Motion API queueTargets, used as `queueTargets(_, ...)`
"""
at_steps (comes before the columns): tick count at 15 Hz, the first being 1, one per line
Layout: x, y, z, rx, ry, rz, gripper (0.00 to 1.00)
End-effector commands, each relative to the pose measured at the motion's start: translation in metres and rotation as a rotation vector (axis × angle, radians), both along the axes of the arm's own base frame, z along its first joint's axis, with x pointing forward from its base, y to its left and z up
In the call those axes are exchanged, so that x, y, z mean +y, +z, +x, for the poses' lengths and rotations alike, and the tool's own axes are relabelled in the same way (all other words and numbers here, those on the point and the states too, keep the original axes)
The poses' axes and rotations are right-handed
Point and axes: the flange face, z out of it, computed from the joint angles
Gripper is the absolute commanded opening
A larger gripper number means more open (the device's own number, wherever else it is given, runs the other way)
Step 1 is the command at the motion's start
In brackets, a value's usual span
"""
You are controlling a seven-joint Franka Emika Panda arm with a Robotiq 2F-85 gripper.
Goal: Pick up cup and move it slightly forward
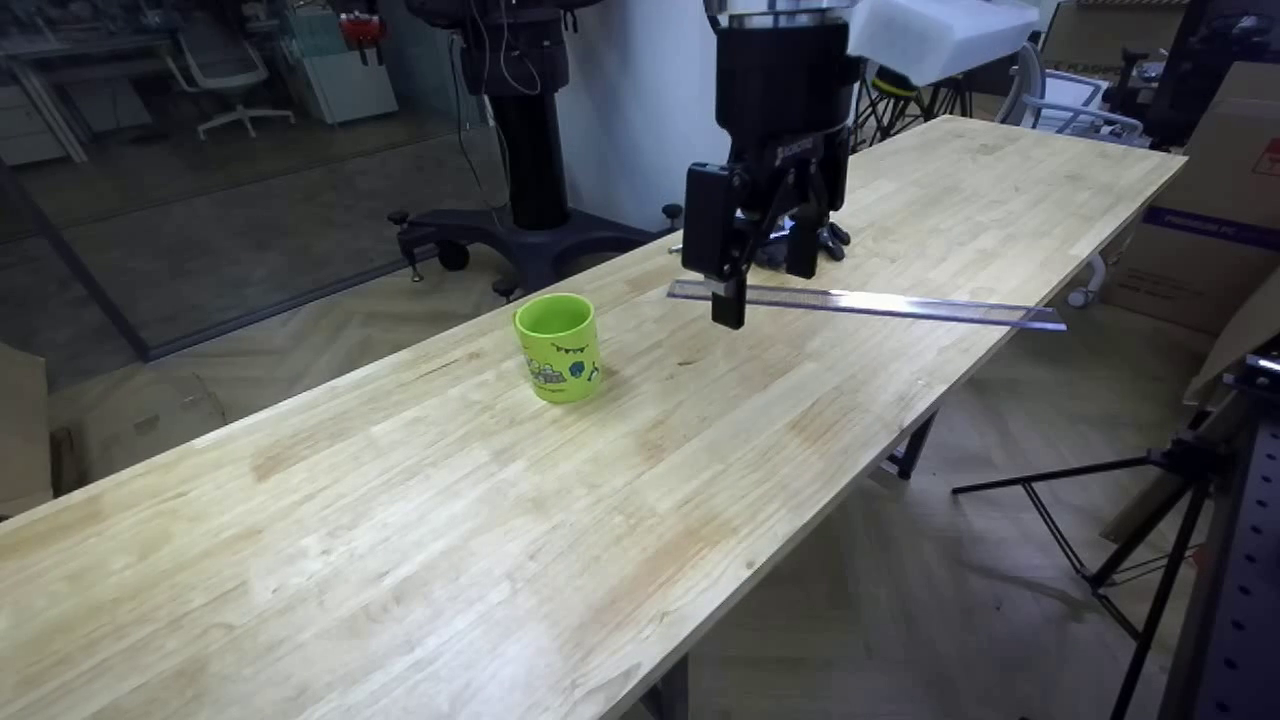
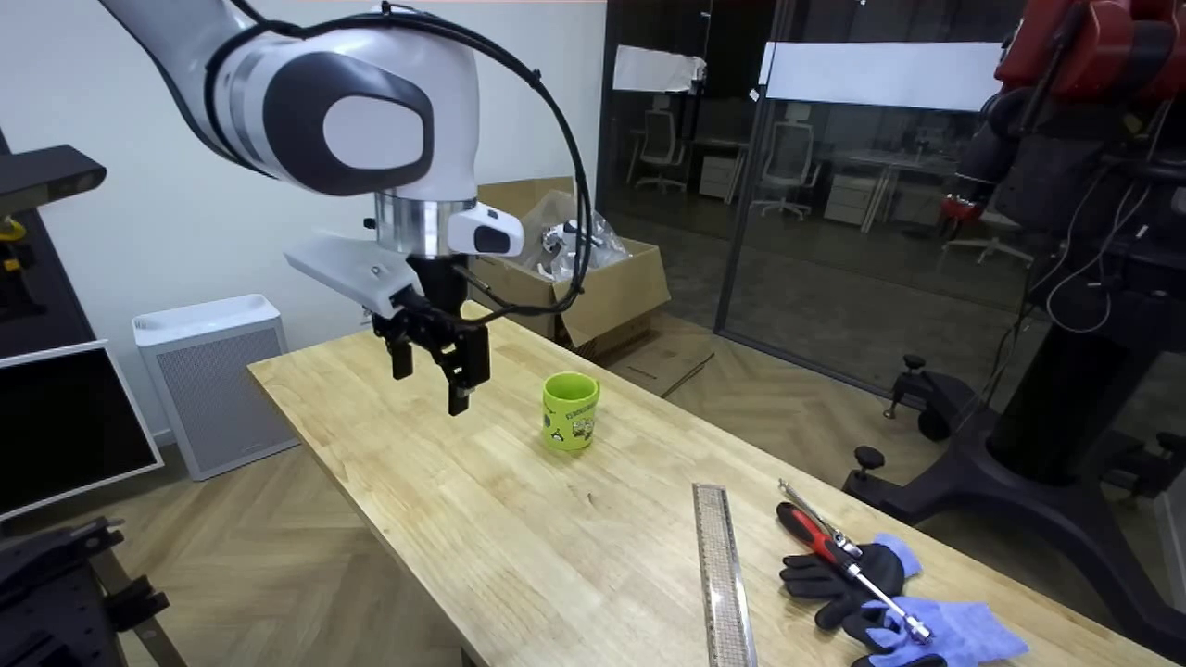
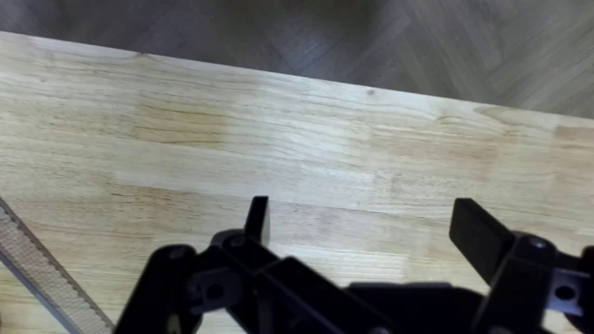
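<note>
The bright lime-green cup [image 1: 562, 355] stands upright on the wooden table [image 1: 420, 560], near one long edge. It has small printed figures on its side. In another exterior view the cup [image 2: 569, 417] shows too, standing apart from the gripper. My black gripper [image 1: 765, 287] hangs above the table, to one side of the cup and not touching it. It also shows in an exterior view [image 2: 430, 382]. In the wrist view the gripper's fingers [image 3: 362, 206] are wide apart with only bare table between them. The cup is out of the wrist view.
A clear ruler [image 1: 870, 304] lies on the table and shows at the lower left of the wrist view [image 3: 48, 273]. Black-and-blue gloves [image 2: 954, 630], a red-handled tool [image 2: 808, 530] and a metal tool lie along the table's edge. A cardboard box [image 2: 616, 296] stands beyond the table end.
</note>
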Motion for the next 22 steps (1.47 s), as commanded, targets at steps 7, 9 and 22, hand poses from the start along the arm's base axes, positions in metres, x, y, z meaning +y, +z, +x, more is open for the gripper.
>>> queueTargets(7, -0.039, -0.075, 0.111, 0.069, -0.384, -0.102, 1.0)
queueTargets(9, -0.048, -0.086, 0.137, 0.044, -0.4, -0.094, 1.0)
queueTargets(22, -0.057, -0.09, 0.178, -0.112, -0.125, -0.193, 1.0)
